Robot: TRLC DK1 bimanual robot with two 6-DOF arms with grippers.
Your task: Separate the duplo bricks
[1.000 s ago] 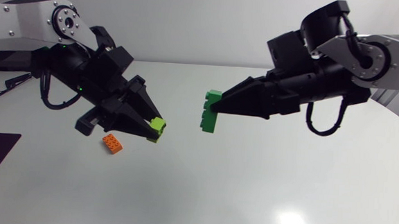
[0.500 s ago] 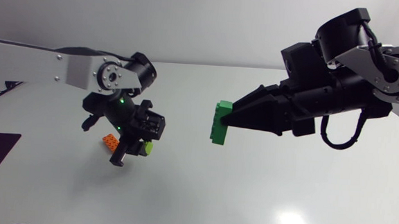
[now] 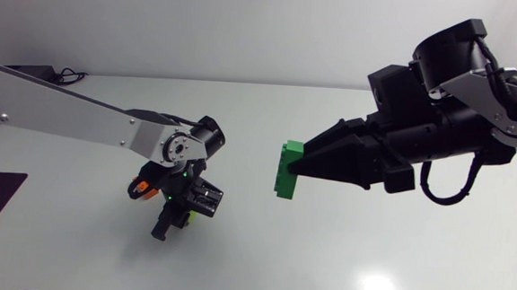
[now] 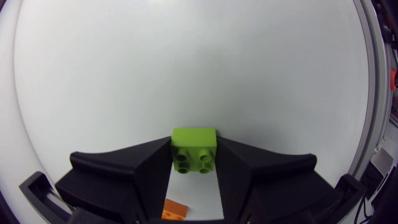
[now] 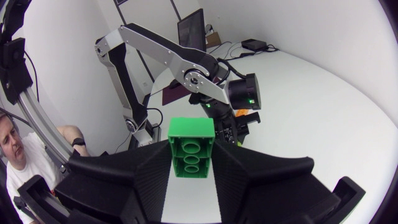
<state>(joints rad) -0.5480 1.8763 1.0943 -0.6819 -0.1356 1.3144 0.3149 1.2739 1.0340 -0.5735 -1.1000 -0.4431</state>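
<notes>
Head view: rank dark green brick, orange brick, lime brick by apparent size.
1. dark green brick, clearly largest.
2-3. orange brick and lime brick: both slivers mostly hidden by the left arm; can't rank.

Orange brick (image 3: 142, 188): head view, mostly covered by the left arm's (image 3: 71, 120) wrist, one end showing; left wrist view, a corner only, the rest hidden behind the gripper's finger.
Lime brick (image 4: 194, 149): head view, a sliver under the left gripper (image 3: 175, 223); the rest is hidden.
Green bricks (image 3: 287, 171): rear side buried between the fingers of the right gripper (image 3: 297, 165); how many are in the stack cannot be told.
Left arm: upper links cut off at the head view's edge.
Right arm (image 3: 504, 97): likewise cut off.
</notes>
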